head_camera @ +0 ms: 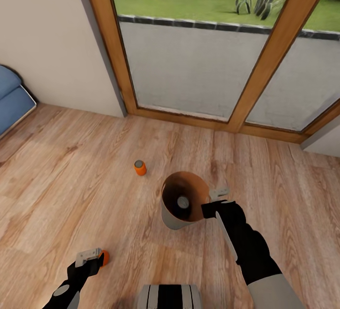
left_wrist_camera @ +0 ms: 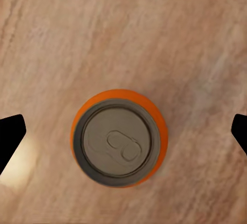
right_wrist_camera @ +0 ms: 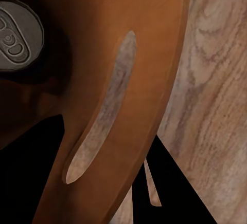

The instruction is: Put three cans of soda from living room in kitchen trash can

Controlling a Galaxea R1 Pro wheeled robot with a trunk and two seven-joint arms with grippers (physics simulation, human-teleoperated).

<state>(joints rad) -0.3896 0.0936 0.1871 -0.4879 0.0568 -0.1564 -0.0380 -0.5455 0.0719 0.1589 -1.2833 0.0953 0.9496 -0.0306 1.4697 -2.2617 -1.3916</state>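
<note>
The pale grey tash can [head_camera: 175,217], brown-orange inside, stands on the living room's wood floor. My right gripper [head_camera: 213,203] is shut on its rim [right_wrist_camera: 149,70], one finger inside and one outside. One can of soda [head_camera: 182,201] lies in it, with its grey top [right_wrist_camera: 18,36] showing and its sides hidden. An orange can of soda [head_camera: 140,167] stands upright on the floor to the bin's left. Another orange can of soda [head_camera: 104,257] stands under my left gripper [head_camera: 89,256]. In the left wrist view its top [left_wrist_camera: 119,137] sits between the wide-open fingertips [left_wrist_camera: 13,131], untouched.
Wood-framed glass garden doors [head_camera: 189,63] close off the far side, with lawn beyond. A blue sofa [head_camera: 12,98] sits at the far left by the pale wall. My base [head_camera: 169,297] shows at the bottom edge. Bare wood floor [head_camera: 61,181] spreads around the cans.
</note>
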